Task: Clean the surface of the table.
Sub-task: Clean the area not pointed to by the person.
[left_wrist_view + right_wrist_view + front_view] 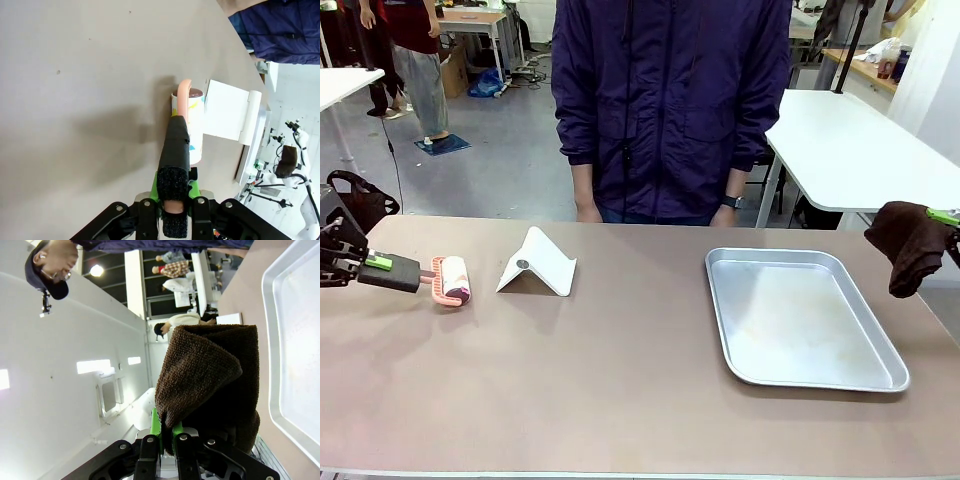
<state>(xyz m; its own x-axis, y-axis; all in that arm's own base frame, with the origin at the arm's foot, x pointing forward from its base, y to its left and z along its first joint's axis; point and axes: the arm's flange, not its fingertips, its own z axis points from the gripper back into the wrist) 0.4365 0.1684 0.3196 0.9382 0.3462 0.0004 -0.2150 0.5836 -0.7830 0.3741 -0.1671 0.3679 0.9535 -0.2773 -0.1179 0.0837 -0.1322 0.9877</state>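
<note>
We can read no text, label, brand, number or sign anywhere. The lint roller (196,125), lying near the left edge of the table (620,380), carries coloured print on its white wrapper, but we cannot make out any letters in it.

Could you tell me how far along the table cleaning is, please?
Done: both tools picked up. In hand: the left gripper is shut on the handle of a lint roller, its roll down at the left end of the table; the right gripper holds a brown cloth raised beside the metal tray. Left: no wiping is evident, and the tray and a white folded stand sit on the top.
</note>
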